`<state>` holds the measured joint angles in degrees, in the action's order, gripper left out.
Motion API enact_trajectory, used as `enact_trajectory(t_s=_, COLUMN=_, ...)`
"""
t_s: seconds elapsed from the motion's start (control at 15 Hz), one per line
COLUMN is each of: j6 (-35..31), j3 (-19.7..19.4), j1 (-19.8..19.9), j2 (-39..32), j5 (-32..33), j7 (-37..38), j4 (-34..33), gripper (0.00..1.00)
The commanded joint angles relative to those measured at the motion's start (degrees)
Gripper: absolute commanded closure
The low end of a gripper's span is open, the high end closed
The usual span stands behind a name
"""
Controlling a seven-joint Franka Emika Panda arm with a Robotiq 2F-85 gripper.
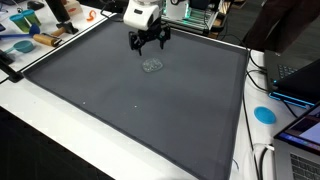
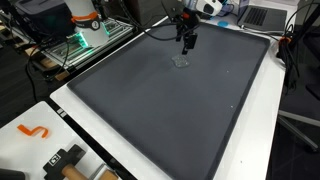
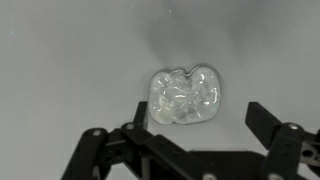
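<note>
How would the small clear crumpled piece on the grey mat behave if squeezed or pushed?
The clear piece looks thin, wrinkled and glossy in the wrist view, so it probably crumples under a squeeze. Small beneath the open gripper, it is likely very light. Lying low and lumpy on the grey mat, it should slide rather than roll.

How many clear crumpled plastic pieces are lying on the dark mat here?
1. The clear crumpled piece lies on the dark mat, towards its far side in both exterior views, directly below the open jaws and apart from them. No view shows another, and little of the mat is hidden.
</note>
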<state>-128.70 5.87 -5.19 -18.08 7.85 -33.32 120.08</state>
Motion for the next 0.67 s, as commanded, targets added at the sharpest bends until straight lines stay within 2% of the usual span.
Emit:
enact_trajectory(t_s=0.0, j6=-4.2, j3=1.3, j1=1.5, j2=0.3, j5=0.6, j7=-3.2, j4=3.2, gripper=0.00)
enact_trajectory(t_s=0.6, j6=-15.4, j3=1.0, j1=1.8, j2=-1.4, j5=3.6, j7=-5.2, j4=7.1, gripper=0.00)
